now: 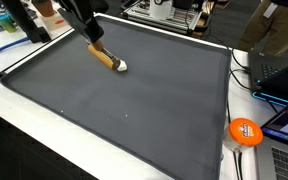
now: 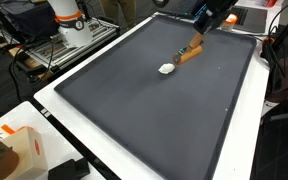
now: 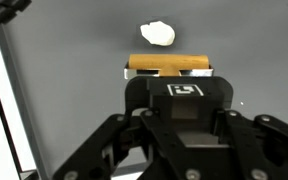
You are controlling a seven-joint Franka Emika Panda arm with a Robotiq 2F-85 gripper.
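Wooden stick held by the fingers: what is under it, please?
Under the wooden stick only the dark mat shows, with a white lump lying just beyond. The fingers cover the stick's near side, but it is held clear of the mat.

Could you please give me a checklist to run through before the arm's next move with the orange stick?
1. Grip: claw shut on the orange stick: ok.
2. Stick sits crosswise in the grip, both ends showing: ok.
3. The white lump lies apart from the stick in the wrist view: ok.
4. Stick lifted off the dark mat: ok.
5. The orange disc lies off the mat, far from the claw: ok.
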